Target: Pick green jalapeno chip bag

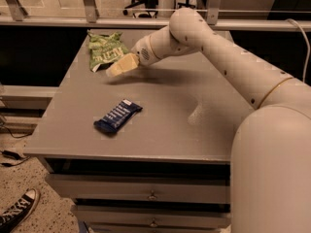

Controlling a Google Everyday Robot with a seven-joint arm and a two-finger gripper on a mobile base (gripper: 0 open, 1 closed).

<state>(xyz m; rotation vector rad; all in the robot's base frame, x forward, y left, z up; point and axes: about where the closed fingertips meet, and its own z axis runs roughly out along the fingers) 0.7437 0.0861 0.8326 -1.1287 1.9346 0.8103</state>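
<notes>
The green jalapeno chip bag (104,50) lies flat at the far left corner of the grey table (165,115). It is crinkly light green with pale lettering. My gripper (116,67) reaches in from the right on the long white arm (218,52). It sits low over the table at the bag's near right edge, with its pale tip touching or just beside that edge. The bag rests on the table.
A dark blue bar wrapper (117,116) with white print lies on the near left part of the table. Drawers (146,193) are under the tabletop. A railing (97,21) runs behind the table. A sneaker (17,210) is on the floor at lower left.
</notes>
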